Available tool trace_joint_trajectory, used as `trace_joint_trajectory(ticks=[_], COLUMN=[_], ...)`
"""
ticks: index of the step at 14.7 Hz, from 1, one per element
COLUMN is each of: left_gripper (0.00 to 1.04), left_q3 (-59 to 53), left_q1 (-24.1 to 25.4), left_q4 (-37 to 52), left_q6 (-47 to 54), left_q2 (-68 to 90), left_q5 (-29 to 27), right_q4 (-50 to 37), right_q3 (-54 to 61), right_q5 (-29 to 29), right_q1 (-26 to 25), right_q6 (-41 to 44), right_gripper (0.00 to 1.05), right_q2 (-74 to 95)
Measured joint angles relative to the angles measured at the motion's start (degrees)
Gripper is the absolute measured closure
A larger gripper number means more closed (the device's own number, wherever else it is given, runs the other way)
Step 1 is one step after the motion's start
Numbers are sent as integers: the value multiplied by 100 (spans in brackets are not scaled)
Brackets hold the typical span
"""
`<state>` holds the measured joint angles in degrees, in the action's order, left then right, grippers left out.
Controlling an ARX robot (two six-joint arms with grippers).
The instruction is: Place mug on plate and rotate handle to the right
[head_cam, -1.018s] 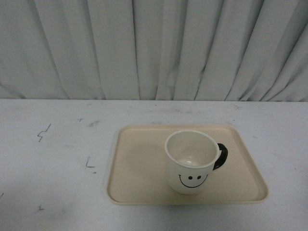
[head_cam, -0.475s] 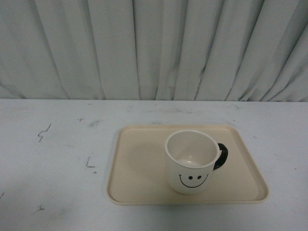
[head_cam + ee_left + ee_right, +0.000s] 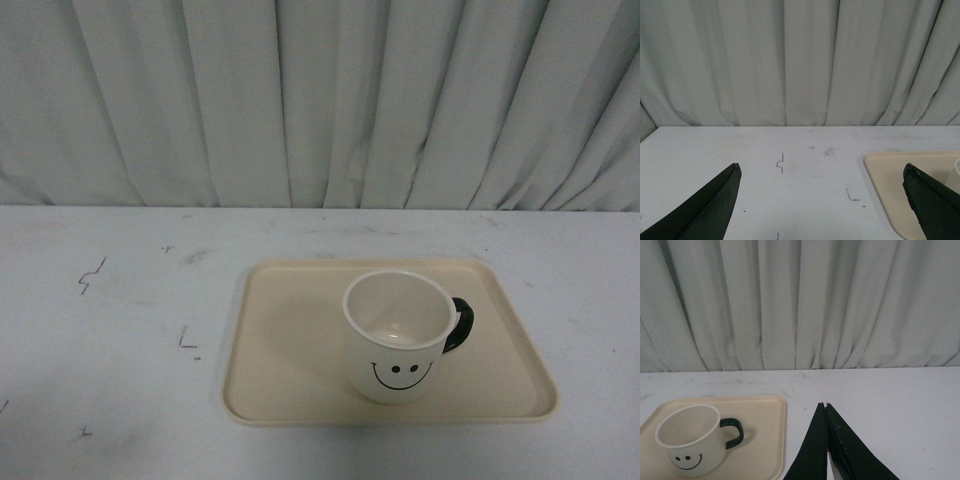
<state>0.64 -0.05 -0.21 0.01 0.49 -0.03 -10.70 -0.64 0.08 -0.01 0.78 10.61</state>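
Pale grey-white curtain (image 3: 320, 100) hangs in soft vertical folds behind a white table (image 3: 110, 400) whose matte top carries a few small dark scuffs and pen-like marks. One plate (image 3: 290, 350) lies on the table toward its right half, nearer the front edge than the curtain: a flat beige rectangular tray with rounded corners and a low raised rim, smooth and plastic-looking. One mug (image 3: 398, 340) stands upright on it, in the tray's right-centre part and close to its front rim. The mug is round, cream-white and glossy, with a black smiley face printed on the side toward the front edge of the table; its inside looks empty. Its single handle (image 3: 461, 324), a small shiny black C-shaped loop, points toward the right edge of the table. Apart from the mug, the tray holds nothing. Neither arm appears in the front view. The left gripper (image 3: 820, 200) shows two dark tapered fingers spread wide apart, grasping nothing, above bare table just left of the tray. The right gripper (image 3: 826, 440) has its two dark fingers pressed together with nothing between them, right of the tray and clear of the mug.
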Motion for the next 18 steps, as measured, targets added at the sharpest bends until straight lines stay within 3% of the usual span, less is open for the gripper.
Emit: trace_joint_trajectory(ticks=[2, 3, 6, 11, 18], left_gripper=[7, 7, 7, 7, 7], left_q3=[0, 0, 0, 0, 0], left_q1=[0, 0, 0, 0, -2], left_q4=[0, 0, 0, 0, 2], left_q6=[0, 0, 0, 0, 0], left_q2=[0, 0, 0, 0, -2], left_q5=[0, -7, 2, 2, 2], right_q4=[199, 1119, 1095, 1097, 1097], right_q3=[-2, -2, -2, -2, -2], right_q5=[0, -7, -7, -7, -7], right_q1=[0, 0, 0, 0, 0], right_q6=[0, 0, -11, -13, -20], right_gripper=[103, 103, 102, 57, 4], right_q2=[-151, -918, -1036, -1036, -1036])
